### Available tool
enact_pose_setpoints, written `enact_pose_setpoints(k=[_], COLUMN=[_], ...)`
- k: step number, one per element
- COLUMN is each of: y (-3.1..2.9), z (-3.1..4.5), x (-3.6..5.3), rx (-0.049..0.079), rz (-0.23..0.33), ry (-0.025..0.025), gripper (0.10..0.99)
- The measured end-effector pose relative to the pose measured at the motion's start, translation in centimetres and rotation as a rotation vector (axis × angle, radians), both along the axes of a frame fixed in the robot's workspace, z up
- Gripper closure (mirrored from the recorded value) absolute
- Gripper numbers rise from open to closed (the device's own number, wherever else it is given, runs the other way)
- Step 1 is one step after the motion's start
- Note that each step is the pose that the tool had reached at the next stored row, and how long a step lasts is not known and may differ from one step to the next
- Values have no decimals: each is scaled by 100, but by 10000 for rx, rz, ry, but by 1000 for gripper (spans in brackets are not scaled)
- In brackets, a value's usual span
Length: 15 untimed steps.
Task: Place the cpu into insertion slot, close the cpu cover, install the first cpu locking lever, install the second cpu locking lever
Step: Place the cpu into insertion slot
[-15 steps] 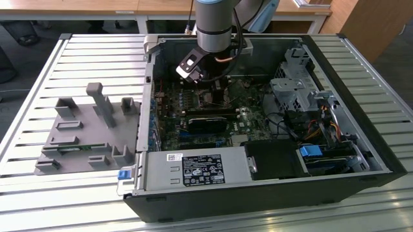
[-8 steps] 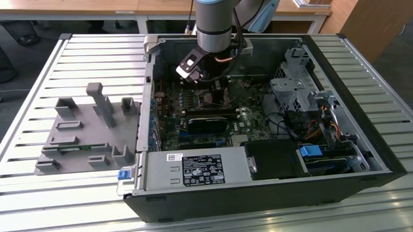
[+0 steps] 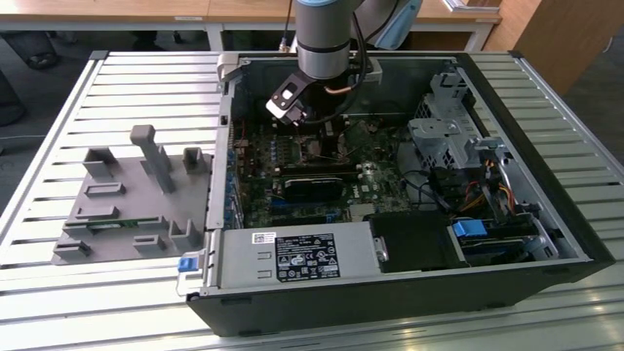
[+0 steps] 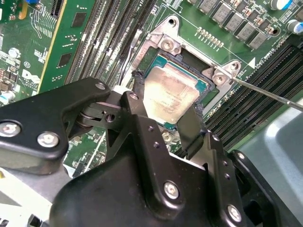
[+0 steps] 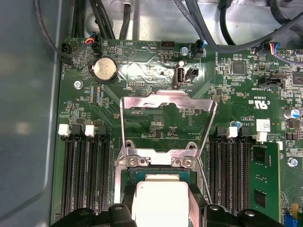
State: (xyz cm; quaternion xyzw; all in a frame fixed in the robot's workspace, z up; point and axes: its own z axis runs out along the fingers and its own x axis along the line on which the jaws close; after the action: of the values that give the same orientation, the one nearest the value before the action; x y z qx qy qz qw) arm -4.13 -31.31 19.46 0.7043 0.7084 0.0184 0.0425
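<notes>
A silver-jointed arm (image 3: 322,36) reaches down into an open black steel case (image 3: 390,292) lying flat on a slatted metal table (image 3: 88,292). Beside the case, on the exterior view's left, sits a grey moulded plastic fixture (image 3: 117,212).

Seen from the second wrist view, the matte black gripper (image 4: 166,100) is clamped on the cpu (image 4: 175,90). Its blunt fingers (image 4: 191,130) press against two opposite edges of the small square chip. The cpu's brushed silvery-tan top is faintly smeared and edged by a thin teal-green border. The chip sits low in the slot (image 4: 188,56), a square black socket with bright metal brackets at its corners. A thin, shiny wire lever (image 4: 270,93) juts out from one bracket.

In the first wrist view, the cover (image 5: 137,105), a thin stamped silver frame with a square window, stands tilted up from its hinge at the slot's edge, unclosed. Around it spreads the green board (image 5: 236,94), studded with tiny components. Long ribbed black memory slots (image 5: 85,179) run along both sides of the socket, and a round metal coin cell (image 5: 104,70) lies beyond the cover.
</notes>
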Motion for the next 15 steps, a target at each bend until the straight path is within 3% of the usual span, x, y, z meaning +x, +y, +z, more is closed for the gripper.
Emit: enact_pose_setpoints(k=[15], y=[0], z=[-4], x=[0], rx=[35], rz=[0], ry=[1], gripper=[561])
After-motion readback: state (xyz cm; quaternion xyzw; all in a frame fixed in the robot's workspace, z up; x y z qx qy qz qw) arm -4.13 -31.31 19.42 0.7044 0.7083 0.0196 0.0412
